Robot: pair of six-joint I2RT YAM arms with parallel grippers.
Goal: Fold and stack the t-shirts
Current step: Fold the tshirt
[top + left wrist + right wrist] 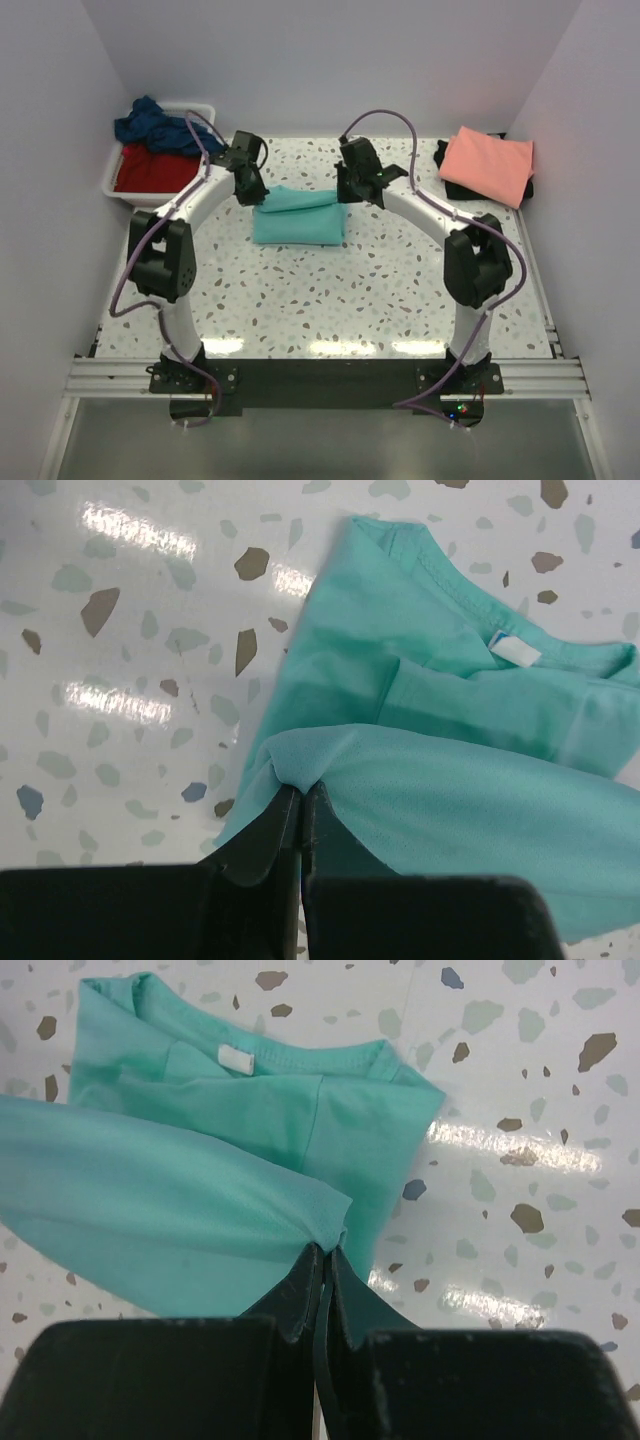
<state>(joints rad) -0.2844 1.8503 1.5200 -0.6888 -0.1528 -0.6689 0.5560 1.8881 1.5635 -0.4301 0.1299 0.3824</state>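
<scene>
The turquoise-teal t-shirt (298,218) lies partly folded on the speckled table, collar and white label away from the arms. My left gripper (252,192) is shut on the shirt's left corner (300,770) and holds it lifted over the lower layer (430,670). My right gripper (352,190) is shut on the right corner (335,1232), also lifted above the collar part (300,1100). A salmon-pink shirt (487,163) lies folded on a black one (455,187) at the back right. A navy blue shirt (157,127) and a red one (152,170) sit in the tub.
A white plastic tub (122,168) stands at the back left by the wall. White walls close in the table on three sides. The speckled tabletop (330,290) stretches between the shirt and the arm bases.
</scene>
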